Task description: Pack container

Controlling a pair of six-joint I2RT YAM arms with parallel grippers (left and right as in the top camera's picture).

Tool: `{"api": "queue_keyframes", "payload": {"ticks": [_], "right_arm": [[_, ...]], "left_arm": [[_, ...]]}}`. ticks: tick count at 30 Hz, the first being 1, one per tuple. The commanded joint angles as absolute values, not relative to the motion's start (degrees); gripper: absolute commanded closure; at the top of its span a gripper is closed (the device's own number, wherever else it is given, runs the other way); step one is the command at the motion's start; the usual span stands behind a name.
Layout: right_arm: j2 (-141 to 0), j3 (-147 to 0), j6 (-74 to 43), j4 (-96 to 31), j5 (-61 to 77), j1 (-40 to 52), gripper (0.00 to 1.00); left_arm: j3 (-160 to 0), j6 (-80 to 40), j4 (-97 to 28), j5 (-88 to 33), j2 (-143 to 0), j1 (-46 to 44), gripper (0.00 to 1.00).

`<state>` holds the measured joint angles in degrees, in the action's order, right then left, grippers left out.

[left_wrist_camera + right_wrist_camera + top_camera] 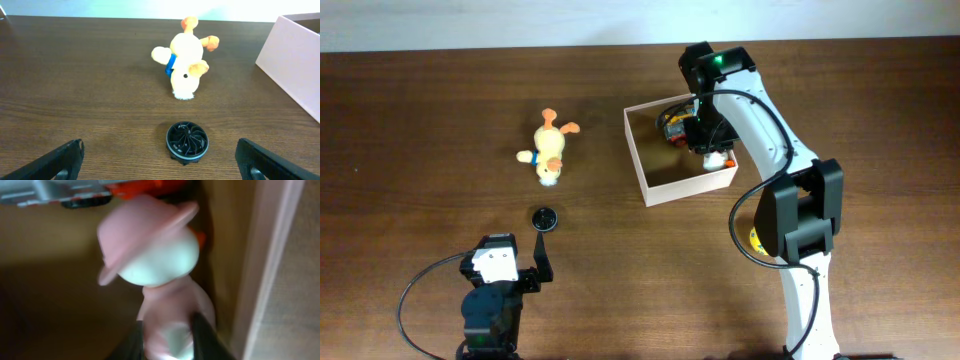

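Observation:
The container (638, 152) is a square white box with a tan inside, right of the table's middle; its wall also shows in the left wrist view (295, 60) and the right wrist view (270, 255). My right gripper (712, 148) is down inside it, opening over a small pink-hatted figure (150, 255) with a white head, near the box's right wall. An orange and grey toy car (75, 192) lies in the box behind it. My left gripper (160, 152) is open and empty, just short of a black round disc (186, 141). A yellow plush duck (185, 62) lies beyond the disc.
The duck (550, 150) and the disc (544, 218) lie on the wooden table left of the container. A small yellow object (757, 240) shows beside my right arm. The left arm's wrist and gripper show at the front left.

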<state>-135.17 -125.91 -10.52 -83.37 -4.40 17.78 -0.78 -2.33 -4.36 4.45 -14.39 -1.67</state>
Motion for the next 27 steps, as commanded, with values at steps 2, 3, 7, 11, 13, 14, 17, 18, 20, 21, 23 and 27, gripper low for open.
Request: {"api": "queue_keyframes", "payload": {"ticks": [2, 3, 7, 11, 13, 14, 17, 18, 20, 21, 23, 27], "right_arm": [[-132.7, -123.7, -11.0, -82.3, -5.0, 17.6, 0.68], [-132.7, -123.7, -11.0, -82.2, -5.0, 17.6, 0.66], [-132.7, -123.7, -11.0, -82.1, -5.0, 17.6, 0.62], [-132.7, -123.8, -11.0, -82.0, -4.4, 17.6, 0.62], [-132.7, -123.8, -11.0, -82.0, -4.1, 17.6, 0.62], [-132.7, -123.8, -11.0, -82.0, -3.6, 17.6, 0.62], [-132.7, -124.0, -11.0, -82.1, -1.8, 17.6, 0.62], [-132.7, -124.3, -11.0, -82.1, -1.2, 17.6, 0.62], [-132.7, -125.1, -11.0, -82.0, 0.2, 17.6, 0.62], [-132.7, -125.8, -10.5, -82.0, 0.9, 17.6, 0.62], [-132.7, -127.6, -8.9, -82.0, 1.6, 17.7, 0.62], [-132.7, -129.8, -4.3, -81.1, 2.6, 18.0, 0.56]], "left_arm": [[-0.5, -1.2, -4.4, 3.8, -14.1, -1.3, 0.01], [-0.5, -1.2, -4.4, 3.8, -14.1, -1.3, 0.01], [-0.5, -1.2, -4.4, 3.8, -14.1, -1.3, 0.01], [-0.5, -1.2, -4.4, 3.8, -14.1, -1.3, 0.01], [-0.5, -1.2, -4.4, 3.8, -14.1, -1.3, 0.01], [-0.5, -1.2, -4.4, 3.8, -14.1, -1.3, 0.01], [-0.5, -1.2, -4.4, 3.8, -14.1, -1.3, 0.01], [-0.5, -1.2, -4.4, 3.8, -14.1, -1.3, 0.01], [-0.5, -1.2, -4.4, 3.8, -14.1, -1.3, 0.01], [-0.5, -1.2, -4.4, 3.8, -14.1, -1.3, 0.01], [-0.5, -1.2, -4.4, 3.8, -14.1, -1.3, 0.01], [-0.5, -1.2, -4.4, 3.8, -14.1, -1.3, 0.01]]}}
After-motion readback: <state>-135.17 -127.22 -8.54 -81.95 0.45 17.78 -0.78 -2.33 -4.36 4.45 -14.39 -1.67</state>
